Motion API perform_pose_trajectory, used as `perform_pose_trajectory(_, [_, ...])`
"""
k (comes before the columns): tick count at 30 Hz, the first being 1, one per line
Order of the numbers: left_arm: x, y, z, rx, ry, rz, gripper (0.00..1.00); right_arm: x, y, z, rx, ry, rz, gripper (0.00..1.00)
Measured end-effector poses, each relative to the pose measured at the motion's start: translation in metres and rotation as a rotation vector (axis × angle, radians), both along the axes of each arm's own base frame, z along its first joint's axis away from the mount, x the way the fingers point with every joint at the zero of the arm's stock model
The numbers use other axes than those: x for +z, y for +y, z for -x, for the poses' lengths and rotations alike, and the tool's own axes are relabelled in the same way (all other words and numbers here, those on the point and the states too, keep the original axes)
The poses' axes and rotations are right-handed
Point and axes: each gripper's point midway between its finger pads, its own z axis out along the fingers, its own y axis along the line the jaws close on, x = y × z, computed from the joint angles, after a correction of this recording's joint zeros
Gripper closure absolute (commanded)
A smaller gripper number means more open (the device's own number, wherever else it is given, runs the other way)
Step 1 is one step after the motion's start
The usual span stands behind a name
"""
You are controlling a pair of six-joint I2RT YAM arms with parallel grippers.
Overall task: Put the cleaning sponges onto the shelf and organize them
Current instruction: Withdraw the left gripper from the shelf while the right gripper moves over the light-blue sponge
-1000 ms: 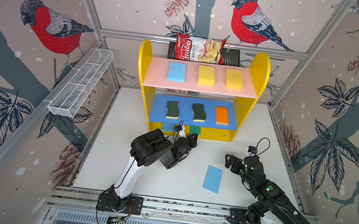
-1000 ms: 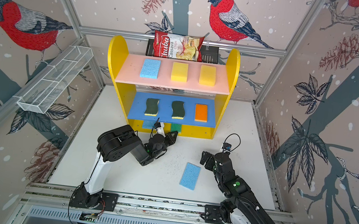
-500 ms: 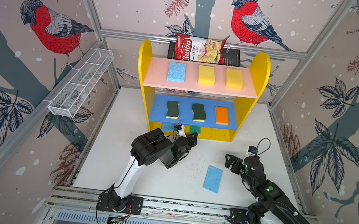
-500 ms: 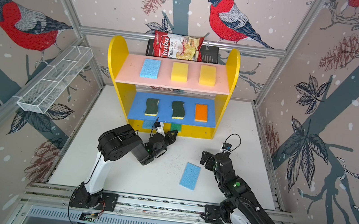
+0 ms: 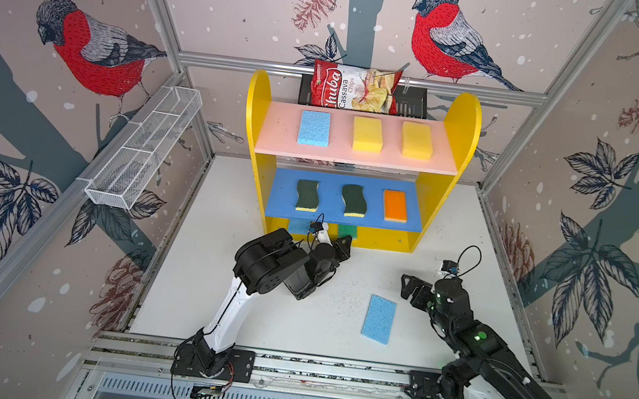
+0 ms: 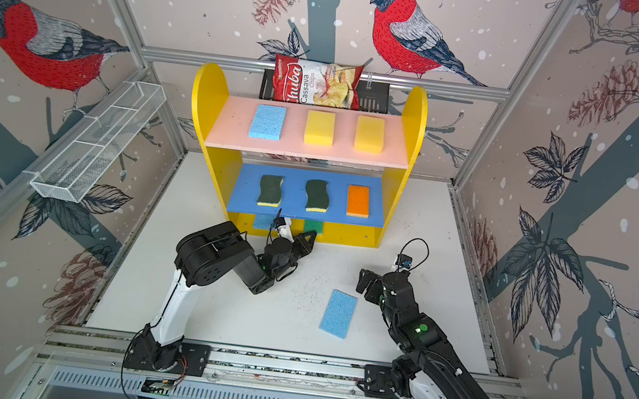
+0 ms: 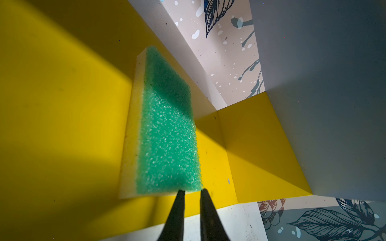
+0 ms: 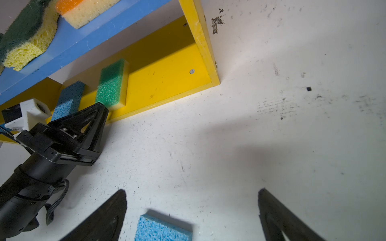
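while the left tool [image 7: 191, 191], nearly clenched and empty, touches the green sponge [image 7: 169, 135], likely to square it on the shelf [image 5: 462, 118] base, the right tool [image 8: 192, 191] hangs released.

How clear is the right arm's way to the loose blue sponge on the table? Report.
Probably yes: the right end effector hangs open right by the blue sponge, only bare table between.

Yellow shelf [image 5: 464, 119], pink top board [image 5: 361, 155], blue middle board [image 5: 374, 199], light blue sponge [image 5: 379, 318], white table [image 5: 293, 323], bird-print walls [image 5: 90, 48]
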Motion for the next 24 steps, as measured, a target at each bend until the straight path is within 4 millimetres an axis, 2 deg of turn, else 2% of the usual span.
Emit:
perform_pose_trajectory(11, [-0.001,0.016,0.014,0.001,0.022,-0.075,0.81,0.001,0.002,0.001,0.008,0.006,-0.012,0.03])
perform_pose_trajectory(18, [-0.004,0.034,0.039,-0.025,0.016,-0.196,0.78,0.002,0.003,0.001,-0.005,0.019,-0.025,0.03])
perform_pose_trajectory(24, [0.028,0.046,0.057,-0.056,-0.051,-0.27,0.74,-0.002,0.009,0.003,0.002,0.059,-0.01,0.02])
